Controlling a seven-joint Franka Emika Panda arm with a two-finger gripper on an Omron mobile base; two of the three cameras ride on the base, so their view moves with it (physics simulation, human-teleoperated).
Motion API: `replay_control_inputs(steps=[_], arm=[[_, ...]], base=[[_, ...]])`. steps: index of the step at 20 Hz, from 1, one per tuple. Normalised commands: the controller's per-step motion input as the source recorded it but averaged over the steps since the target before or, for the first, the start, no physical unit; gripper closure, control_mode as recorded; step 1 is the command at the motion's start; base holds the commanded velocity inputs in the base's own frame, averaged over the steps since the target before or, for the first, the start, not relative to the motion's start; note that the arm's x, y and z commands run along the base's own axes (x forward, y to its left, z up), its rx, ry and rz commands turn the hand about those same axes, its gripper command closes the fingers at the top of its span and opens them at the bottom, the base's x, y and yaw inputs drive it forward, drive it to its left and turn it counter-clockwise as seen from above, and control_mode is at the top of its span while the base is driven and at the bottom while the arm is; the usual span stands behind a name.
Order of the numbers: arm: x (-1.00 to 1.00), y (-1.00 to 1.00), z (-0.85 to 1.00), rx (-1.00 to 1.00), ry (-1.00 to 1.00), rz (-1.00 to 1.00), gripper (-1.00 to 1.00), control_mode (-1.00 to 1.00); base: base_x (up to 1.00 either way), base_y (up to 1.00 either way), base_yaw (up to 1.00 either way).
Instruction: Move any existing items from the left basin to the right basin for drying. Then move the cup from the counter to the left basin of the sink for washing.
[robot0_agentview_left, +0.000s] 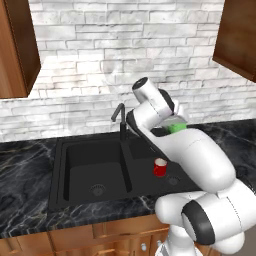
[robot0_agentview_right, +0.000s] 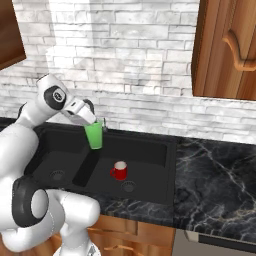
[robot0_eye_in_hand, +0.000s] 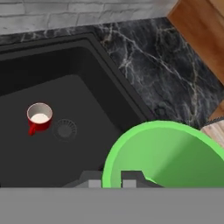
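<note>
My gripper (robot0_agentview_right: 94, 123) is shut on the rim of the green cup (robot0_agentview_right: 94, 136), which hangs upright in the air over the sink. In the right base view it hangs near the ridge (robot0_agentview_right: 85, 170) between the basins. The hand view shows the cup's (robot0_eye_in_hand: 170, 153) open mouth close up, with my fingertips (robot0_eye_in_hand: 131, 178) on its rim. In the left base view the cup (robot0_agentview_left: 176, 128) peeks out behind my arm. The red cup (robot0_agentview_right: 119, 171) with a white inside stands upright in the right basin (robot0_agentview_right: 150, 165), beside its drain (robot0_agentview_right: 129, 187). The left basin (robot0_agentview_left: 95, 167) holds nothing.
A slim black faucet (robot0_agentview_left: 119, 117) rises behind the ridge. Black marble counter (robot0_agentview_right: 215, 175) runs to the right of the sink and along its front (robot0_agentview_left: 30, 165). Wooden wall cabinets (robot0_agentview_right: 227, 47) hang above on both sides.
</note>
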Motion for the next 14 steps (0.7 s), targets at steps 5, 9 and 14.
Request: replay_control_inputs(steps=[5, 9, 14], arm=[[-0.01, 0.52, -0.17, 0.00, 0.07, 0.01, 1.00, -1.00], [-0.02, 0.51, -0.20, 0.00, 0.07, 0.00, 1.00, -1.00], [-0.05, 0.44, -0.19, 0.00, 0.05, 0.01, 1.00, -1.00]], base=[[0.00, 0.00, 0.00], [0.00, 0.00, 0.00], [0.00, 0.00, 0.00]])
